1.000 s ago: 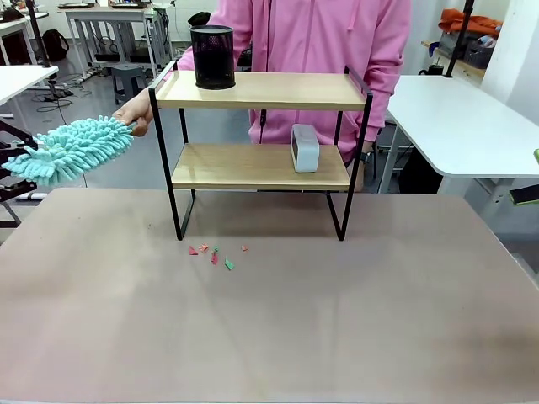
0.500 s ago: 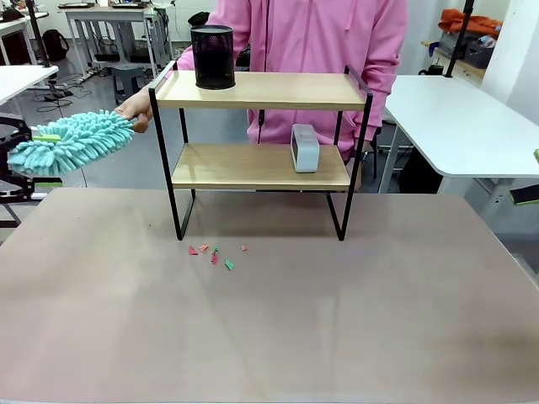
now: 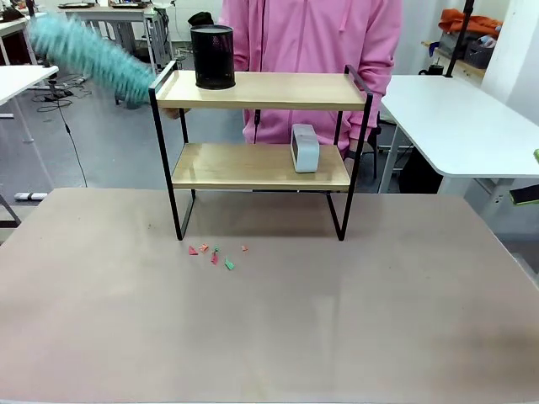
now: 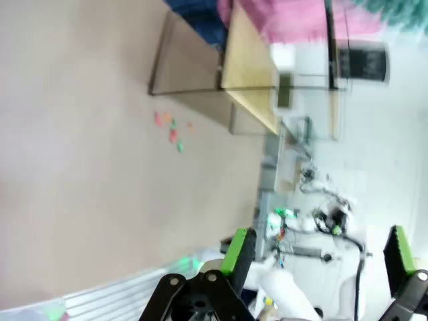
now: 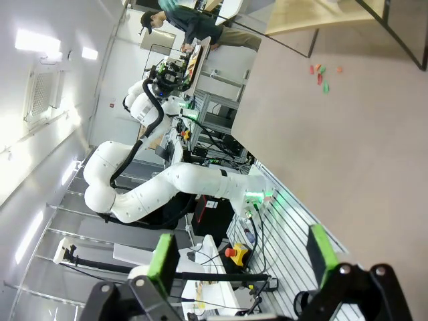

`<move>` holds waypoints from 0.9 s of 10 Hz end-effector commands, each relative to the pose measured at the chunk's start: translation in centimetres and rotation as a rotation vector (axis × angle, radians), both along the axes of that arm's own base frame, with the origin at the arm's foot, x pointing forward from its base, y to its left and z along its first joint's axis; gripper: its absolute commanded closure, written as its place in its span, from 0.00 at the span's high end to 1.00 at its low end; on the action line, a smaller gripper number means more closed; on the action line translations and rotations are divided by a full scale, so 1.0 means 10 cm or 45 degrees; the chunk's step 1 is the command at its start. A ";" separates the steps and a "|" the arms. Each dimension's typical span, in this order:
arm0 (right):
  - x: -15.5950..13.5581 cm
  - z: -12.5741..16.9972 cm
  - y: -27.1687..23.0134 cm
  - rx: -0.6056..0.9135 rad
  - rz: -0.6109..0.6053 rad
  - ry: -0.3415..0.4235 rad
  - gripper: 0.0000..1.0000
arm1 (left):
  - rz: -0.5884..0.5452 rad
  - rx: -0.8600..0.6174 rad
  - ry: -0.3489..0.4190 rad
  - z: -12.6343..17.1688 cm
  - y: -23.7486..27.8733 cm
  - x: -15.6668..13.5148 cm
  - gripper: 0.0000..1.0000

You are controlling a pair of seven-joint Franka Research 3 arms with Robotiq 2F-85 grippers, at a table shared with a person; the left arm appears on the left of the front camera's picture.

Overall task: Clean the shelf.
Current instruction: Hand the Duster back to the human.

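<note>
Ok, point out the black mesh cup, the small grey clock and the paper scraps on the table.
black mesh cup (image 3: 212,57), front view, middle of its mesh wall
small grey clock (image 3: 305,148), front view, centre of its body
paper scraps (image 3: 216,252), front view, middle of the cluster

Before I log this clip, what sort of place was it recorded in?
Most likely a robotics lab or workshop. A white robot arm on a stand with cabling shows in the right wrist view, rows of plain white work tables fill the room, and a small two-tier wooden shelf is staged as a prop.

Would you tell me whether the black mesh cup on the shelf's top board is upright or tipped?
Upright: the black mesh cup stands on its base, rim up.
</note>
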State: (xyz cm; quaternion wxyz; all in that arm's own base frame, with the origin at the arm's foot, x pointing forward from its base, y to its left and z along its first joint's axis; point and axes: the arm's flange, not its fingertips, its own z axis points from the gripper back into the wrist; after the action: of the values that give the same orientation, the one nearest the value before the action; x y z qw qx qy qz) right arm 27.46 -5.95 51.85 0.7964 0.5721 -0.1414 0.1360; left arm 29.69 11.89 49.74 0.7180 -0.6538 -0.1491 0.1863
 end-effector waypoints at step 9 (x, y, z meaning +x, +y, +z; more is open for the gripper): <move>0.49 -0.24 1.32 0.365 0.196 0.080 1.00 | -0.808 -0.047 0.201 -0.42 -1.76 0.19 1.00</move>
State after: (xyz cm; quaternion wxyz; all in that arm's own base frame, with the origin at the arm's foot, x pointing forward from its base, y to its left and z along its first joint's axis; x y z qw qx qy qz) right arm 34.44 7.47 47.48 0.7125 0.6893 -0.0885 0.0973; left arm 32.64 -6.54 44.36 0.7665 -0.6352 0.0940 0.0135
